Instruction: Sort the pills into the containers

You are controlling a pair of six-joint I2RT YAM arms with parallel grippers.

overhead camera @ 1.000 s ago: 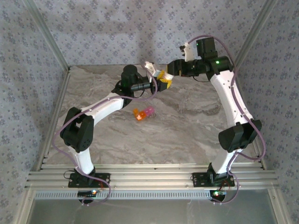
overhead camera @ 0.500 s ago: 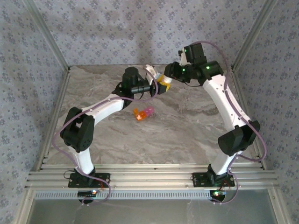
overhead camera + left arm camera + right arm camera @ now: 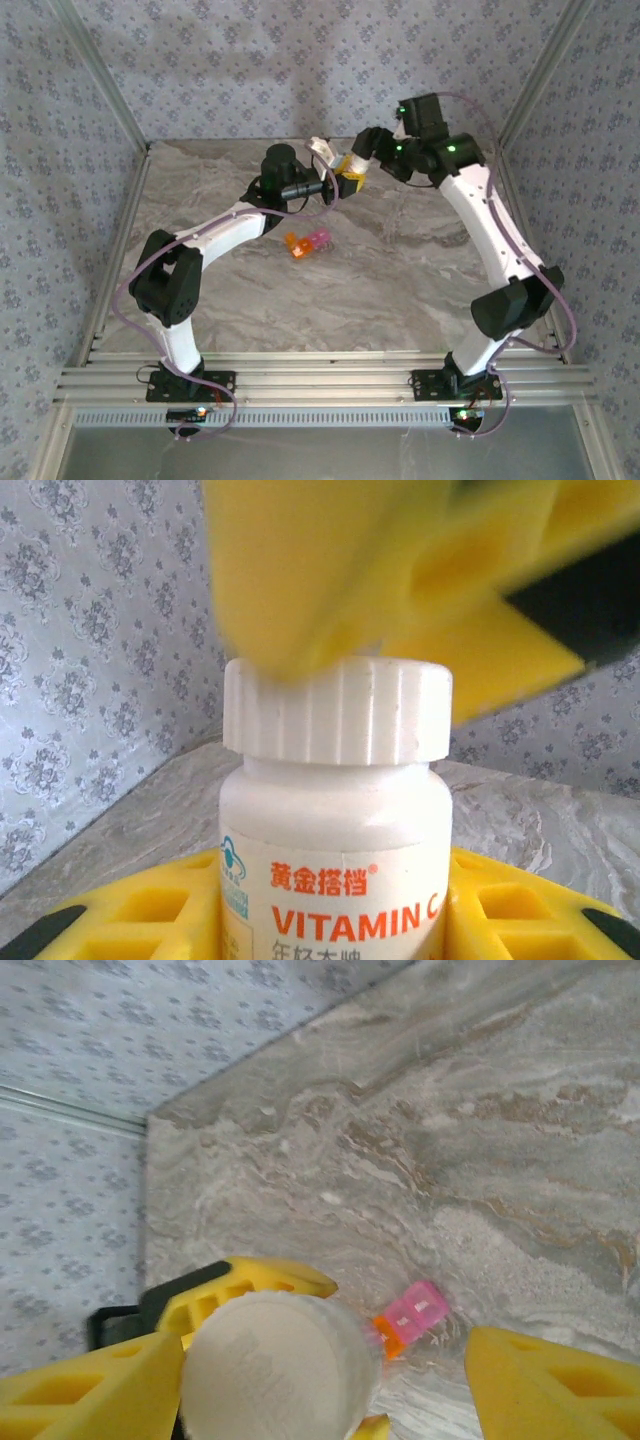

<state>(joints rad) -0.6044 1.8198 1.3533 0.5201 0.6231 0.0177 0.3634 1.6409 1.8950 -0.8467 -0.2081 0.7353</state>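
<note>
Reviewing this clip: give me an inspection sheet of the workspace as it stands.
Surface: grey marbled table.
Job's things: strip of small orange and pink containers lying on the table; no loose pills seen.
Clutter: nothing seen.
Grippers: left gripper shut on a white vitamin bottle, held above the table; right gripper open around its cap.
Cables: purple cable looped along each arm.
Surroundings: patterned walls, metal frame.
</note>
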